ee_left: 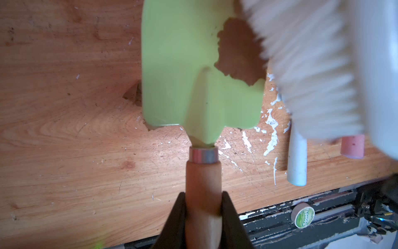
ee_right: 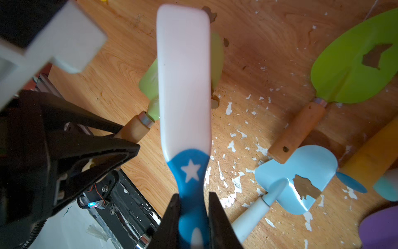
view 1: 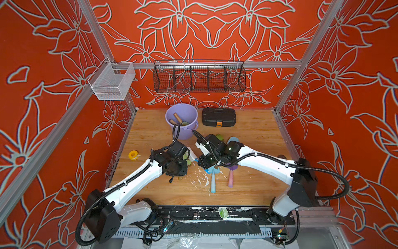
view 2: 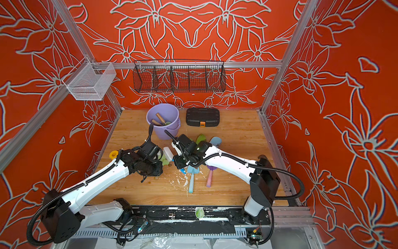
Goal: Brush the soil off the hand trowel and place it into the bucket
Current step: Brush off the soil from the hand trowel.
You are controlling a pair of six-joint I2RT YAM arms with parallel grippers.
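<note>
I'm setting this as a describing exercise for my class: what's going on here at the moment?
The left gripper holds a pale green trowel by its wooden handle over the table. The right gripper holds a white brush by its blue handle, bristles against the brown soil patch on the blade. The purple bucket at the back already holds two wooden-handled tools; more soiled trowels lie on the table.

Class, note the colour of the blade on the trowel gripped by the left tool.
The trowel blade is pale green, clearest in the left wrist view.
</note>
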